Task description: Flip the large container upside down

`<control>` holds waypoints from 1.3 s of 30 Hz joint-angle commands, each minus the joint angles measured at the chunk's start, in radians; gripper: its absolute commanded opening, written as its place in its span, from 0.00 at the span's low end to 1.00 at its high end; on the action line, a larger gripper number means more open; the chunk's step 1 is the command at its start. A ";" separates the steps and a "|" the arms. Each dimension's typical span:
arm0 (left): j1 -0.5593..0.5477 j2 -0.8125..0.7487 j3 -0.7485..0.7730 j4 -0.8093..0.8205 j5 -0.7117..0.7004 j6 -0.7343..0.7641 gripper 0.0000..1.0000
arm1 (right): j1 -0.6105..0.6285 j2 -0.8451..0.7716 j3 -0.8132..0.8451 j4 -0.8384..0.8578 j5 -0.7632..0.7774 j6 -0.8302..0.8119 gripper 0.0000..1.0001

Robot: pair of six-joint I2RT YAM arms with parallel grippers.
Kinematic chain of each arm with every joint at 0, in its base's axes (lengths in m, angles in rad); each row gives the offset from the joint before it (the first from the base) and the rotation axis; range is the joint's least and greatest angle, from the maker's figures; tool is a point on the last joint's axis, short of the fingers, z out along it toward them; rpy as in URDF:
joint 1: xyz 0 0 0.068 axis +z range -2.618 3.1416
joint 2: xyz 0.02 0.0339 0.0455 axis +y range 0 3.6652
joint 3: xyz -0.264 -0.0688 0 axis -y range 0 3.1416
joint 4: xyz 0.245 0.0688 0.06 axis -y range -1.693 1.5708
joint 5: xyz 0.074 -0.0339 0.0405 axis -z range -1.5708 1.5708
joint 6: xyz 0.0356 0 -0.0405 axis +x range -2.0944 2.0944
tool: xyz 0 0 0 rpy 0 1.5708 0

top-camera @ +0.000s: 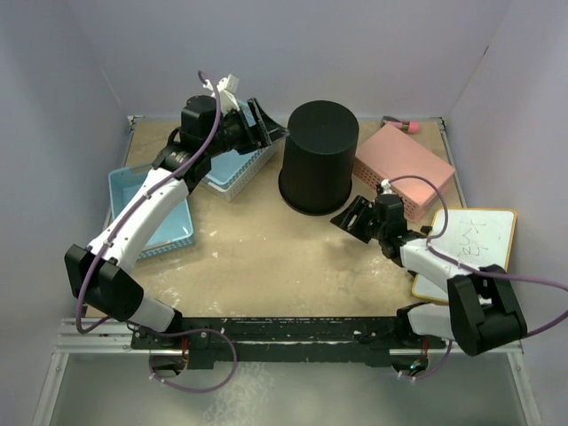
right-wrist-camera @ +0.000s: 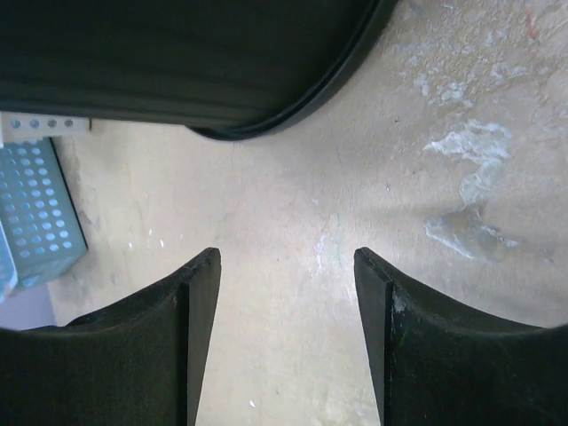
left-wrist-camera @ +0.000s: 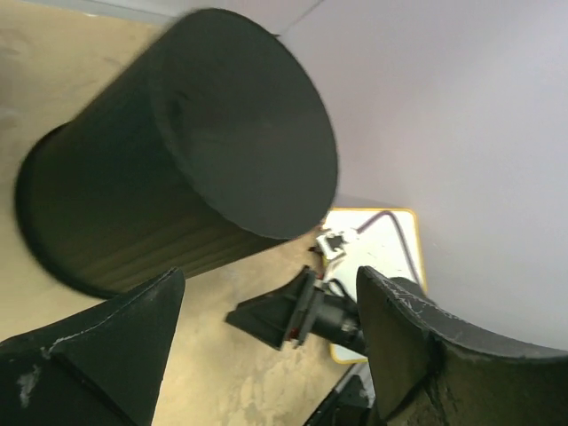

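Right end effector [top-camera: 349,220], wide and empty, lies just lower right of the upright large container [top-camera: 318,160], with the left end effector [top-camera: 271,121], even wider, just upper left.

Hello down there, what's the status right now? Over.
Left end effector open, empty. Right end effector open, empty. Black bin stands rim down, base up, ungripped. Pink basket close beside it.

Pale lilac walls [top-camera: 62,106] on three sides, scuffed tan tabletop [top-camera: 266,257], metal rail [top-camera: 284,333] along near edge
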 commanded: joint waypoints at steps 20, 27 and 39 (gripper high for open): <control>0.244 -0.308 -0.231 -0.325 -0.466 0.179 0.76 | 0.189 0.344 0.336 0.410 -0.047 -0.079 0.68; 0.243 -0.332 -0.298 -0.298 -0.449 0.212 0.76 | 0.160 0.573 0.615 0.423 0.086 -0.054 0.70; 0.240 -0.224 -0.302 -0.187 -0.369 0.263 0.76 | 0.127 0.552 0.665 0.301 0.271 -0.129 0.77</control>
